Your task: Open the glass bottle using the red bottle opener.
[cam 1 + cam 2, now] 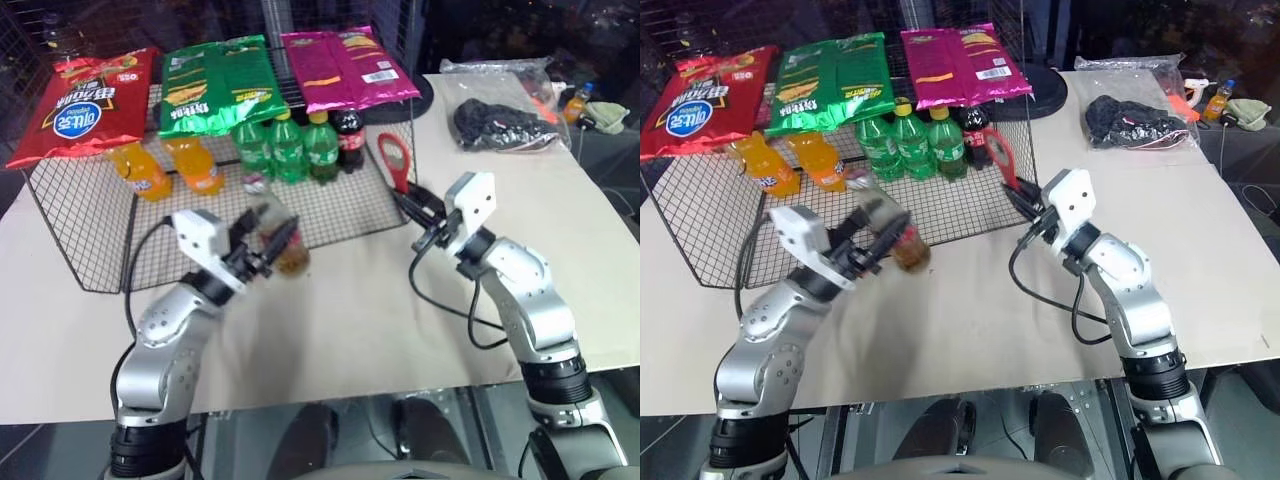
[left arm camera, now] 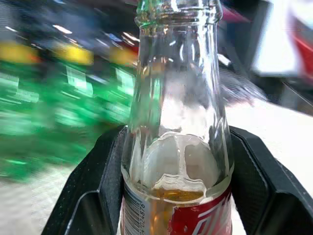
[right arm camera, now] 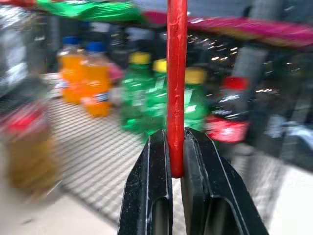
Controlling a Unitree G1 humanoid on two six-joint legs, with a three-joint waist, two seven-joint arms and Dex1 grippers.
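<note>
- The glass bottle (image 2: 178, 147) is smeared by blur in the head views, so its label and top cannot be read there. In the left wrist view it is sharp, but its top edge and lower body are cut off; whether a cap sits on it cannot be told.
- Things behind the wire rack (image 1: 90, 215) are partly screened by the mesh, and a small item among the bottles inside is too faint to name.
- A clear bag (image 1: 505, 115) with dark contents lies well to the right of the wire rack; what is in it cannot be made out.
- Counts on top of the wire rack: three snack bags, one red (image 1: 85, 100), one green (image 1: 215, 85) and one magenta (image 1: 345, 65).
- Counts inside the wire rack: two orange soda bottles (image 1: 165, 168), three green soda bottles (image 1: 285, 148) and one dark cola bottle (image 1: 350, 135).
- One glass bottle and one red bottle opener (image 1: 394, 160).
- The left gripper (image 2: 176, 181) is partly spread, its two fingers pressed on either side of the glass bottle near the shoulder, holding it up just in front of the wire rack's front edge.
- The right gripper (image 3: 177, 166) is clamped tight on the red bottle opener's handle, the ring head standing up beside the wire rack's right front corner.
</note>
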